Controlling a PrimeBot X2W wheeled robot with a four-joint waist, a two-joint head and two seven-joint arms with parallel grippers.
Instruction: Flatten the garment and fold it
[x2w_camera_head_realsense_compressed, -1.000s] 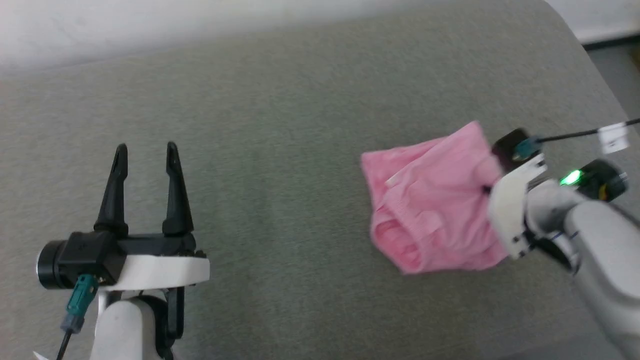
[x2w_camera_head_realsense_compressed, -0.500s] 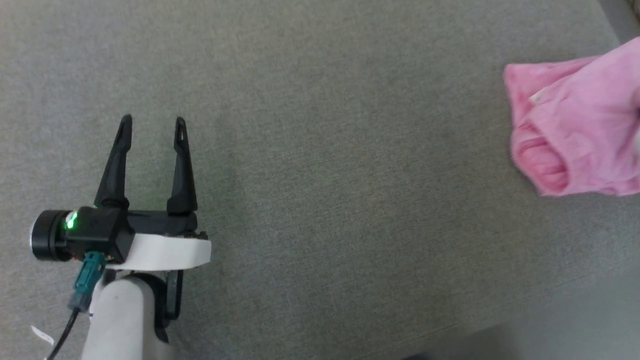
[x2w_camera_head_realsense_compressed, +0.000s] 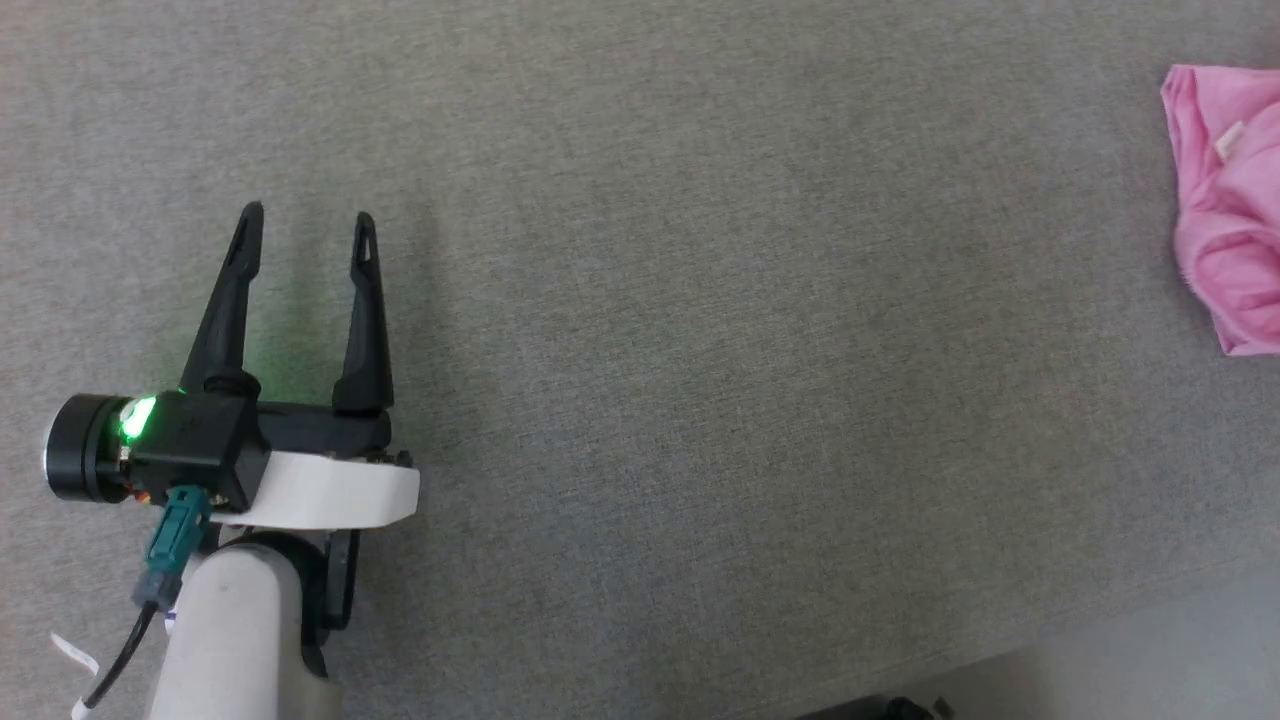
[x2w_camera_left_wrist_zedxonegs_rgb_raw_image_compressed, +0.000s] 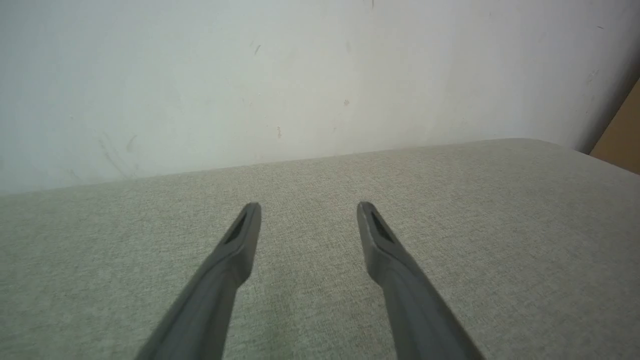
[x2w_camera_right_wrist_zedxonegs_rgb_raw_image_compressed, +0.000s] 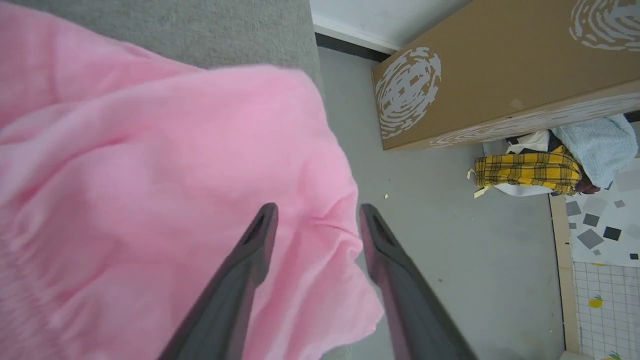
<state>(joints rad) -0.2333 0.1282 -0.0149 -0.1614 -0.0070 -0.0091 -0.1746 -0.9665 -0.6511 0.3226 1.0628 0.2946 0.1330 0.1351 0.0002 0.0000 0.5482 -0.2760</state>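
At the far right edge of the grey surface (x2w_camera_head_realsense_compressed: 700, 350) the garment (x2w_camera_head_realsense_compressed: 1225, 220) lies bunched. To flatten it well, I'd draw it toward the middle first, then spread it by opposite edges. The right end effector (x2w_camera_right_wrist_zedxonegs_rgb_raw_image_compressed: 318, 207) stands parted over the cloth, pinching nothing I can see. The left end effector (x2w_camera_head_realsense_compressed: 306, 214) is spread wide and empty, well apart from the cloth.

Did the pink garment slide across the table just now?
Yes. The right end effector dragged the garment to the table's right edge; its gap to the table's front edge looks unchanged.
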